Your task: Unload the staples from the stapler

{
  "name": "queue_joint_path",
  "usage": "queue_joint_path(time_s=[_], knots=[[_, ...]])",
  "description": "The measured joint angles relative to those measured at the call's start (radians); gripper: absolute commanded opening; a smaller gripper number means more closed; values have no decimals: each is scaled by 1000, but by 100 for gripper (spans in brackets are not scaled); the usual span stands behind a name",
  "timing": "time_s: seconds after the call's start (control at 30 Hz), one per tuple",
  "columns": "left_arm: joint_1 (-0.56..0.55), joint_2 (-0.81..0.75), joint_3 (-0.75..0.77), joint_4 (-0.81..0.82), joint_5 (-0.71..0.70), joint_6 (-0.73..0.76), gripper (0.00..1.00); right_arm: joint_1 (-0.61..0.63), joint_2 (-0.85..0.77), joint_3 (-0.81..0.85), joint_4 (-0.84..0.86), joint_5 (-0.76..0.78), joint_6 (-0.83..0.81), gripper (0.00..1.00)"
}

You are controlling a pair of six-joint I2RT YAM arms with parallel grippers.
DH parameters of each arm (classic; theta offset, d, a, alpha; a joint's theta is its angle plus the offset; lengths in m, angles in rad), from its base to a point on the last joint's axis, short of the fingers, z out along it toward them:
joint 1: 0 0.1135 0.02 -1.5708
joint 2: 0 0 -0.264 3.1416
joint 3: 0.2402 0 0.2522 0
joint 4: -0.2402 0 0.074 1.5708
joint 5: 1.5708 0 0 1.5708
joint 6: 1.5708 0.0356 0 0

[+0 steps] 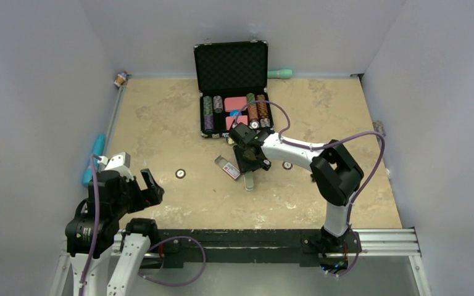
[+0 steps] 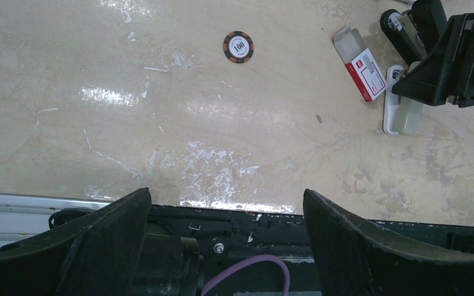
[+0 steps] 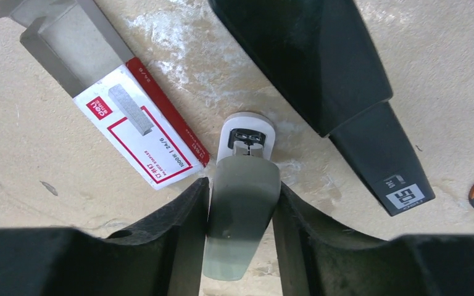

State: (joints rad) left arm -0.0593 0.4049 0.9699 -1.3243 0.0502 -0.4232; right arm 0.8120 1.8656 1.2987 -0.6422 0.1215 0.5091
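On the beige table [image 1: 160, 123] my right jaws pinch the pale bar [image 3: 241, 216], left jaws spread. I judge the black stapler [image 3: 321, 80] stiff, smooth; better hold its long sides.

The stapler [image 3: 333, 74] is black, the box [image 3: 142, 132] red-and-white, the bar [image 3: 241, 222] grey-green, and the chip [image 2: 239, 47] black-and-orange, marked 100.

Top external: high behind both arm bases, looking down over the whole table [image 1: 160, 123] to the back wall.
Left wrist: above the near edge, facing down onto the tabletop, with objects distant at upper right.
Right wrist: very close, facing down past the right gripper [image 3: 241, 188] onto the pale bar [image 3: 241, 234].
Shared: the red-and-white box [image 1: 230, 168] shows in all 3 views.
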Motion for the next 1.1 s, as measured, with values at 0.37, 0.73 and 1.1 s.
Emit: queue_joint_path(time_s=[0.37, 0.73, 1.1], knots=[[0, -2, -3, 2, 2, 0, 96, 12, -12, -9, -13, 20, -1, 0], [0, 2, 32, -31, 23, 0, 96, 12, -231, 34, -82, -83, -37, 0], [0, 18, 163, -13, 258, -25, 100, 12, -298, 147, -23, -302, 0, 0]])
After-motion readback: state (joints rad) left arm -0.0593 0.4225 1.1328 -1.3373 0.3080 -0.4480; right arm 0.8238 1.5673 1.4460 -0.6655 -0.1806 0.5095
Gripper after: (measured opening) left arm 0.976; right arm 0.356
